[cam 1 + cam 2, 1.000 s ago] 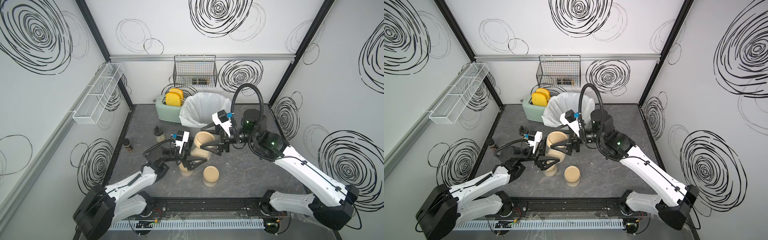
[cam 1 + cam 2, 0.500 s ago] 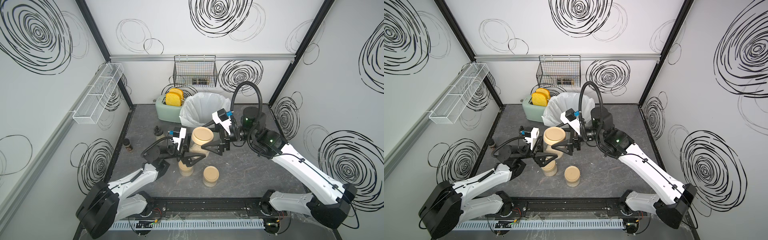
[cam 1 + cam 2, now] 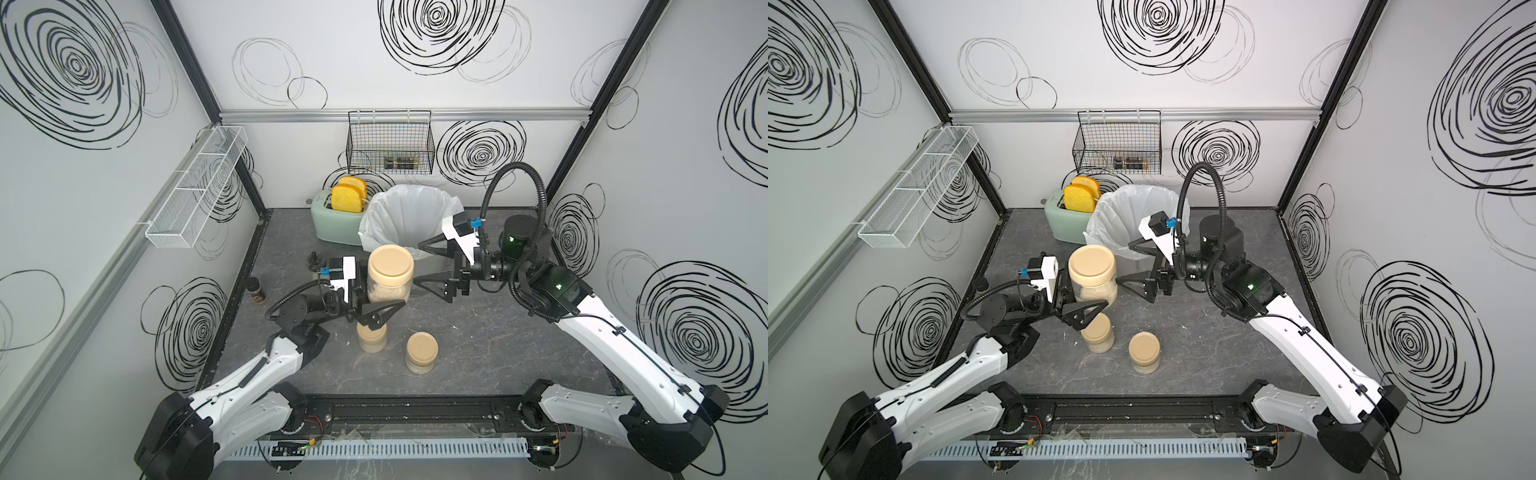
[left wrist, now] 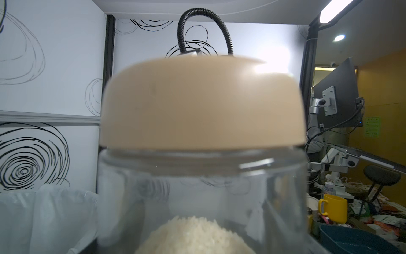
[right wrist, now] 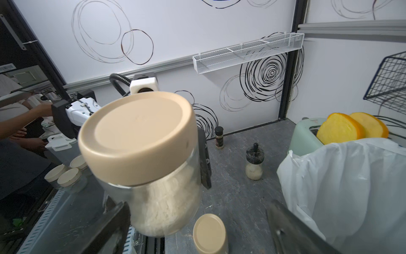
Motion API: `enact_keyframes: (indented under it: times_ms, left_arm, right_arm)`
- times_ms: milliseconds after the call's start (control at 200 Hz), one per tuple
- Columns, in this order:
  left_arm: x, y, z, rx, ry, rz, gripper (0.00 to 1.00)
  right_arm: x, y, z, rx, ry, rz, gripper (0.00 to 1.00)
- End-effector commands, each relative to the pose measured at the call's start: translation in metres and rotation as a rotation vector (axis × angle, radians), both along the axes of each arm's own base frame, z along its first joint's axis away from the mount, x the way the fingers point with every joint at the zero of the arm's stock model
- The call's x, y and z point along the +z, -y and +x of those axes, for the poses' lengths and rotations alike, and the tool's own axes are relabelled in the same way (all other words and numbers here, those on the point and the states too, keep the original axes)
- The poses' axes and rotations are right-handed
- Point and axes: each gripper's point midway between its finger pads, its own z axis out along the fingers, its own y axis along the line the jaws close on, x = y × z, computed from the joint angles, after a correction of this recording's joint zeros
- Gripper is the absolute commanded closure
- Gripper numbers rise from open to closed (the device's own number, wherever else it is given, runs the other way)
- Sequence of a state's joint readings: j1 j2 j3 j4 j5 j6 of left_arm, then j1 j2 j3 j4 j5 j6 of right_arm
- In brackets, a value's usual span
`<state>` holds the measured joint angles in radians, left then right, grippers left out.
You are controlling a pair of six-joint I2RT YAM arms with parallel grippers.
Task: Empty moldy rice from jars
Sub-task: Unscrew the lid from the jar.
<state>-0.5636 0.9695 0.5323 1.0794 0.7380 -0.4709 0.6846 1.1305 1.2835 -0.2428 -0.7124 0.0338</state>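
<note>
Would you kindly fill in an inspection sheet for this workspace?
Surface: grey marbled table, pale speck beside middle jar.
Job's things: lifted jar, lidded, rice inside; middle jar and front jar lidded, standing; lined bin behind.
Clutter: toaster with bread slices, black-capped bottle, spice shaker.
Grippers: left gripper shut on lifted jar; right gripper open, facing it.
Cables: right hose arches high; left hose loops behind wrist.
Surroundings: white rack, wire basket on walls.

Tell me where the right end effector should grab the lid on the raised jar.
Grip the lid by its round side wall, coming level from the right side, where the open right end effector faces it. The left end effector holds the jar by its glass below, leaving the lid's wall free.
</note>
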Motion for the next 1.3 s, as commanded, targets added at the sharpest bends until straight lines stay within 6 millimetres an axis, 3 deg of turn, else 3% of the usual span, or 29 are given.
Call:
enact_keyframes:
  times_ms: [0, 190, 405, 570, 836, 1296]
  left_arm:
    - [0.022, -0.014, 0.011, 0.179, 0.125, -0.021, 0.46]
    - [0.005, -0.025, 0.045, 0.415, 0.101, 0.081, 0.46]
    - [-0.011, -0.031, 0.063, 0.598, 0.113, 0.165, 0.46]
    - [-0.015, -0.024, 0.065, 0.669, 0.124, 0.189, 0.46]
    - [-0.017, -0.010, 0.061, 0.693, 0.143, 0.174, 0.45]
    - [-0.017, 0.002, 0.055, 0.653, 0.153, 0.155, 0.44]
  right_arm:
    - [-0.007, 0.011, 0.004, -0.067, -0.014, -0.025, 0.02]
    - [-0.006, 0.016, 0.006, -0.114, -0.043, -0.025, 0.02]
    - [-0.008, 0.018, 0.024, -0.229, -0.072, -0.026, 0.02]
    - [-0.004, 0.006, 0.028, -0.266, -0.064, -0.003, 0.02]
    - [-0.014, -0.019, 0.034, -0.318, -0.092, -0.003, 0.02]
    - [-0.027, -0.034, 0.035, -0.313, -0.119, -0.025, 0.02]
